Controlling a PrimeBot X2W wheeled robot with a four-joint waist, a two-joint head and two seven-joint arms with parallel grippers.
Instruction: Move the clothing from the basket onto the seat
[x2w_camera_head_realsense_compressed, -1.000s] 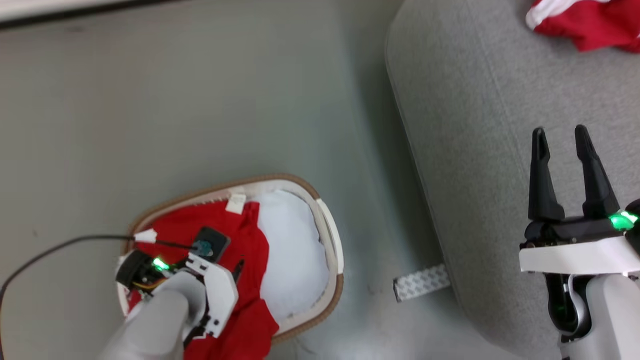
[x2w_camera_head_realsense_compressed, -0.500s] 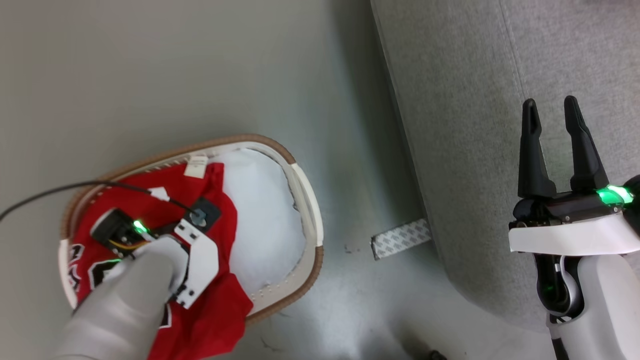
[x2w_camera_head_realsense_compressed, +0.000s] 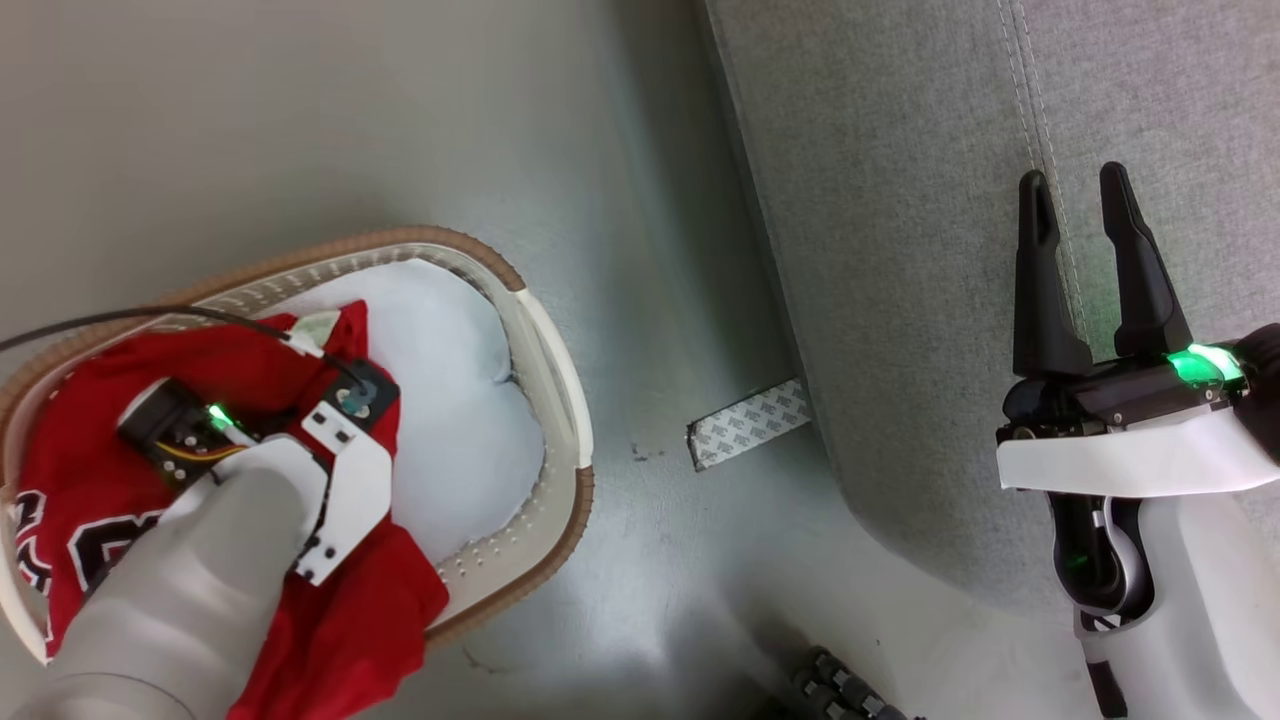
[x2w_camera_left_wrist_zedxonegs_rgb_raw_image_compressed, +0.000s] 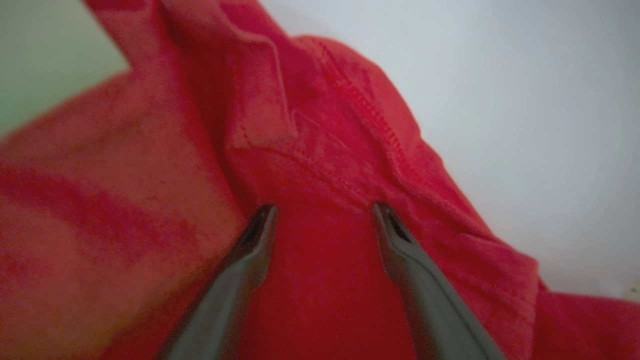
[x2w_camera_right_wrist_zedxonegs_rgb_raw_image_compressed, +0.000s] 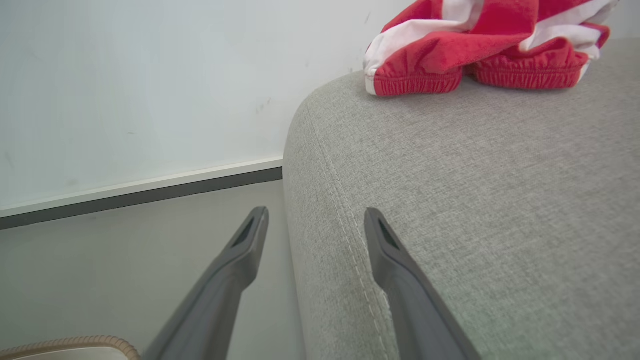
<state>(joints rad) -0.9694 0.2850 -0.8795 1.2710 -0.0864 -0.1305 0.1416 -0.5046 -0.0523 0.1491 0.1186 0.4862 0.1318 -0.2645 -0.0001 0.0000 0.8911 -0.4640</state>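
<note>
Wide-open left gripper (x2w_camera_left_wrist_zedxonegs_rgb_raw_image_compressed: 322, 215) positioned over red jersey (x2w_camera_left_wrist_zedxonegs_rgb_raw_image_compressed: 320, 290), contact blurred. Same jersey heaped in basket (x2w_camera_head_realsense_compressed: 565, 400), numerals half hidden by forearm (x2w_camera_head_realsense_compressed: 190, 590). Open right gripper (x2w_camera_head_realsense_compressed: 1075, 185) held above seat (x2w_camera_head_realsense_compressed: 900, 250). Beyond, striped garment (x2w_camera_right_wrist_zedxonegs_rgb_raw_image_compressed: 450, 45) laid on seat, cut off by frame.

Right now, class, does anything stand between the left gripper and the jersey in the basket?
Nothing visible does: the open left gripper points straight at the red jersey lying in the basket, close to it.

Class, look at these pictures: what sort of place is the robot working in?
Probably a home-like living or laundry room: a grey upholstered seat, a laundry basket of red clothing on a smooth floor, and a plain white wall with skirting.
</note>
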